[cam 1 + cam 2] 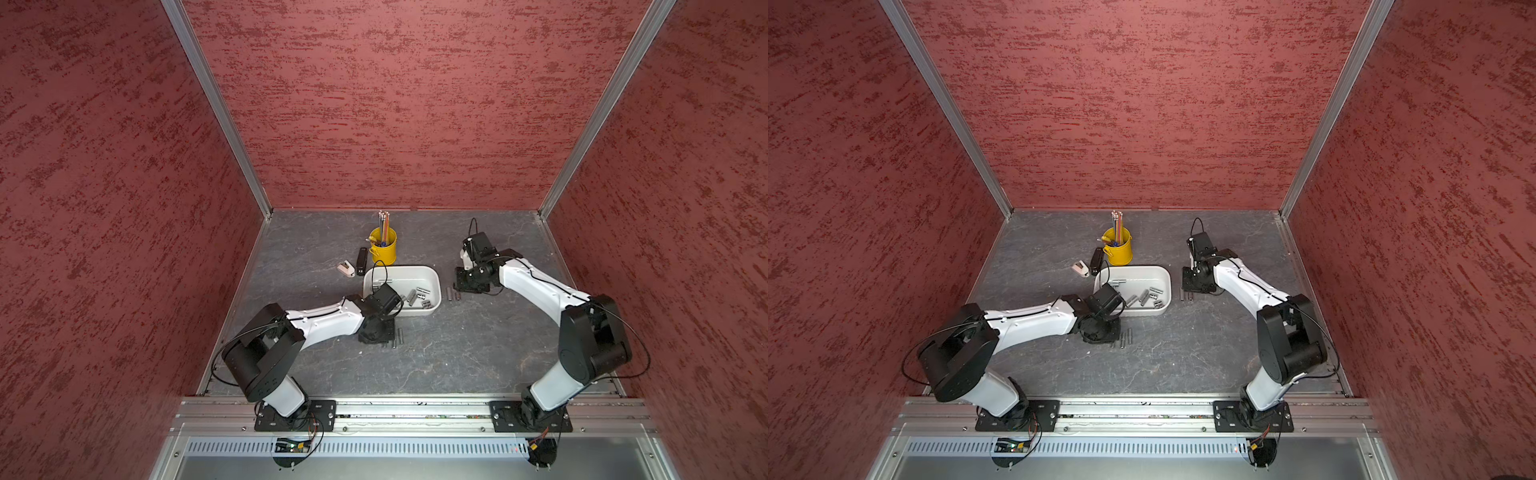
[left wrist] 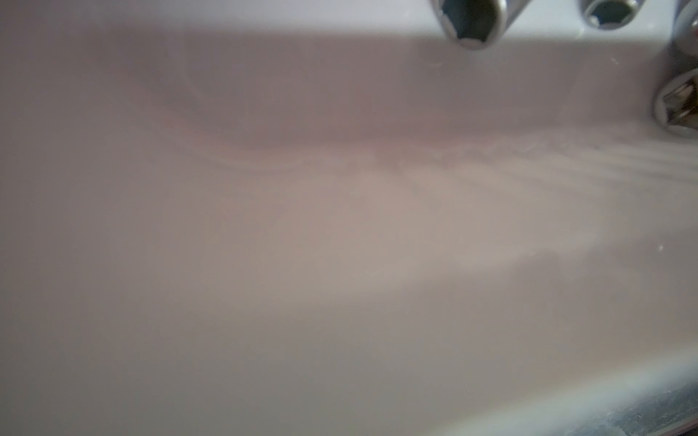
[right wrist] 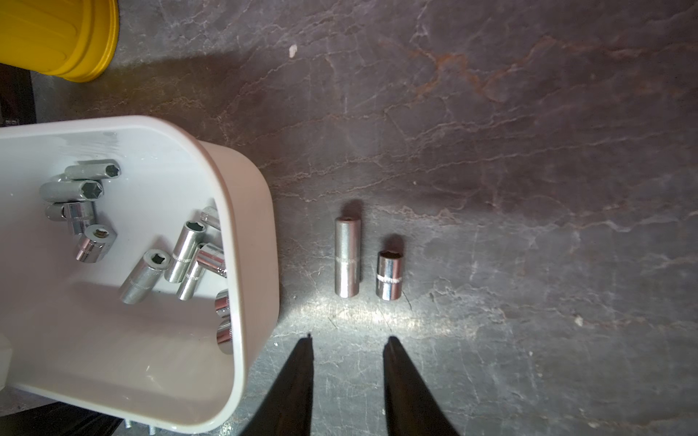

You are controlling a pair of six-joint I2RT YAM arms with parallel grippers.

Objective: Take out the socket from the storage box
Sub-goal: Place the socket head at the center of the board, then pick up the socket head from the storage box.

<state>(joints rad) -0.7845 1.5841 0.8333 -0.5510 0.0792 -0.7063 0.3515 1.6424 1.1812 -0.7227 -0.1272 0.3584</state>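
The white storage box sits mid-table in both top views, with several chrome sockets lying inside. My left gripper points down at the table just in front of the box's near left corner. Its fingers are hidden under the wrist, so any load is unseen. A short row of sockets lies beside it. The left wrist view shows only blurred white box wall and socket ends. My right gripper is open and empty, right of the box, just short of two sockets on the table.
A yellow pen cup stands behind the box. A black stapler and a small white object lie to its left. Red walls close in the grey stone-patterned table on three sides.
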